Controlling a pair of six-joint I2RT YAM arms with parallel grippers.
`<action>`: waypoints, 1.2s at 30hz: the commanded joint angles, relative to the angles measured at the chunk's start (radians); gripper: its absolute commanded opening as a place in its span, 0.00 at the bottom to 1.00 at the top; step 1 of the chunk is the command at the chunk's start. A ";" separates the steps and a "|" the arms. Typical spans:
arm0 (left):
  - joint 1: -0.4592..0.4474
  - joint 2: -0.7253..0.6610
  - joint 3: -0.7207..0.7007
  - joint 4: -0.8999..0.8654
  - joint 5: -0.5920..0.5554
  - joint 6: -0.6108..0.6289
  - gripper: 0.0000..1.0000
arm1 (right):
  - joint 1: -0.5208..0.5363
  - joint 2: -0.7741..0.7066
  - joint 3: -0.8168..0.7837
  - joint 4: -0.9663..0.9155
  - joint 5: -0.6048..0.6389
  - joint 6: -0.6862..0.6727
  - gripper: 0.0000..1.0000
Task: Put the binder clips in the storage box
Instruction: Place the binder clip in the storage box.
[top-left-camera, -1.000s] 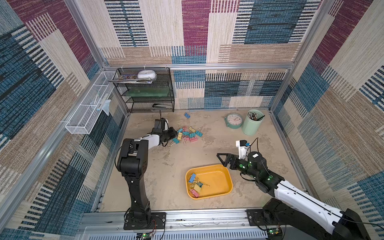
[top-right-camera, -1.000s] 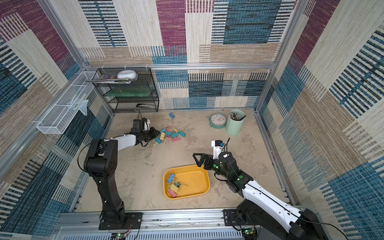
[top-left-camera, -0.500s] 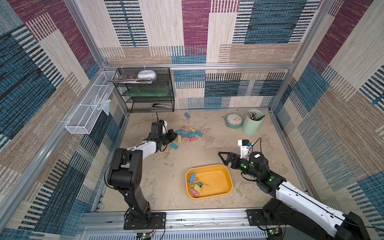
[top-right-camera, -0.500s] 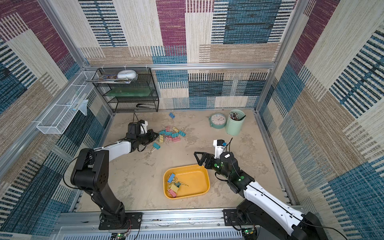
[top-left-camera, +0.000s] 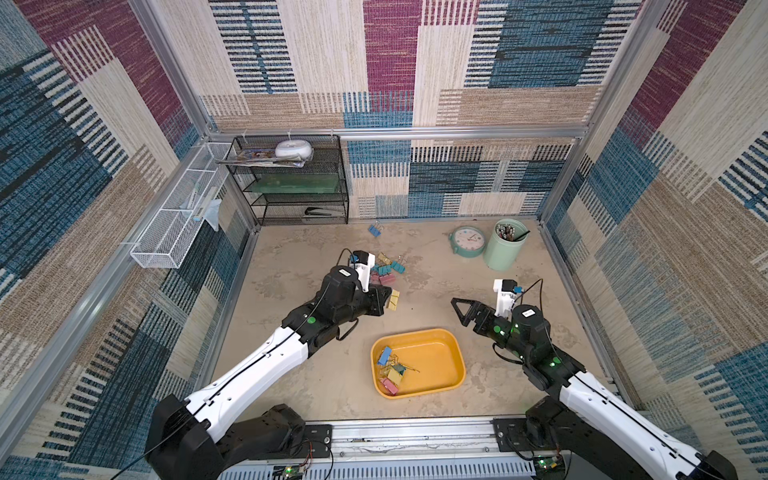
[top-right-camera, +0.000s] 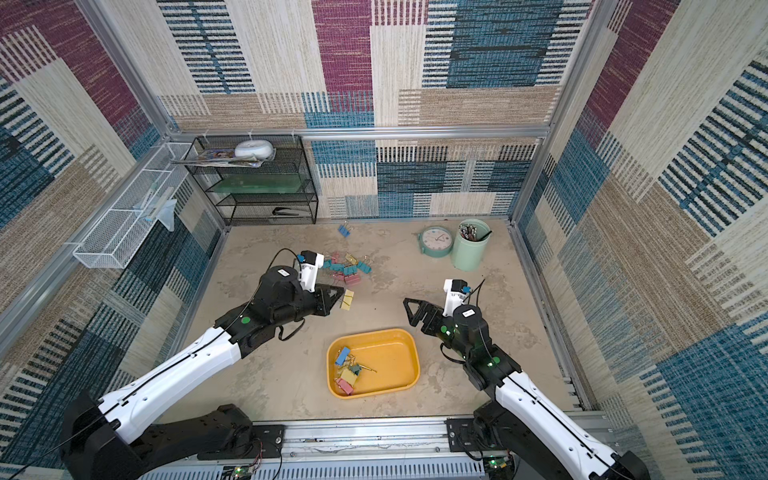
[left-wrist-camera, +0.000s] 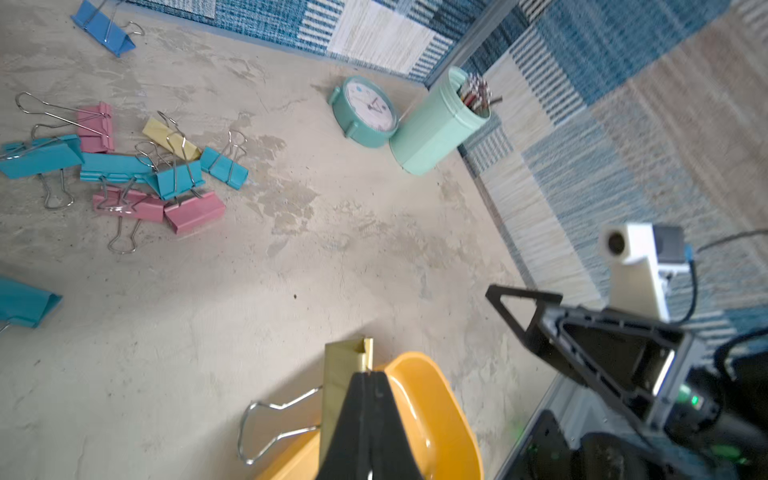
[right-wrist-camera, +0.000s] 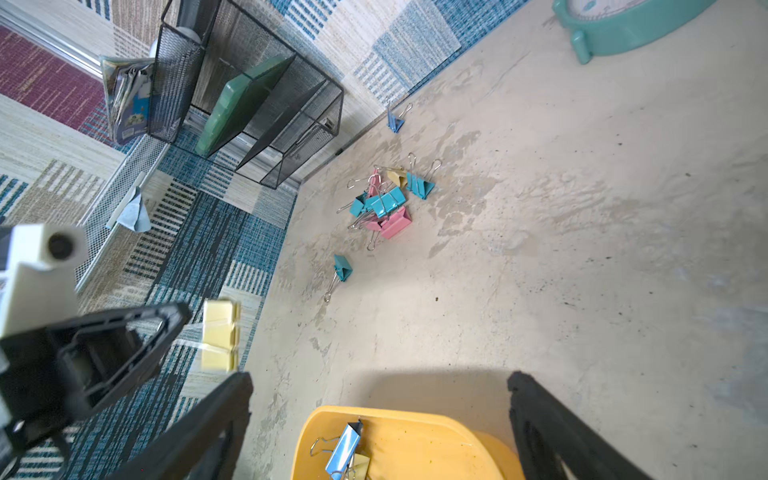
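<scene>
Binder clip (left-wrist-camera: 341, 370) in left pincer (left-wrist-camera: 368, 380) is pale yellow with wire loops

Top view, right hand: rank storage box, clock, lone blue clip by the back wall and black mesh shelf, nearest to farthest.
1. storage box: just below and beside the right hand, toward the robot's base.
2. clock: straight ahead, by the back wall.
3. lone blue clip: back wall, near the middle.
4. black mesh shelf: far back-left corner.

Storage box (left-wrist-camera: 428, 399) is glossy plastic; binder clips (left-wrist-camera: 180, 183) have shiny wire handles.
</scene>
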 joint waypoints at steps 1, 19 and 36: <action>-0.178 0.002 0.028 -0.201 -0.248 0.128 0.00 | -0.032 -0.024 -0.007 -0.006 -0.014 -0.002 1.00; -0.393 0.372 -0.054 0.031 -0.298 0.061 0.06 | -0.052 -0.130 -0.075 -0.015 -0.095 0.043 1.00; -0.030 0.034 -0.139 0.048 -0.153 0.011 0.39 | -0.051 -0.156 -0.067 0.056 -0.248 0.033 0.99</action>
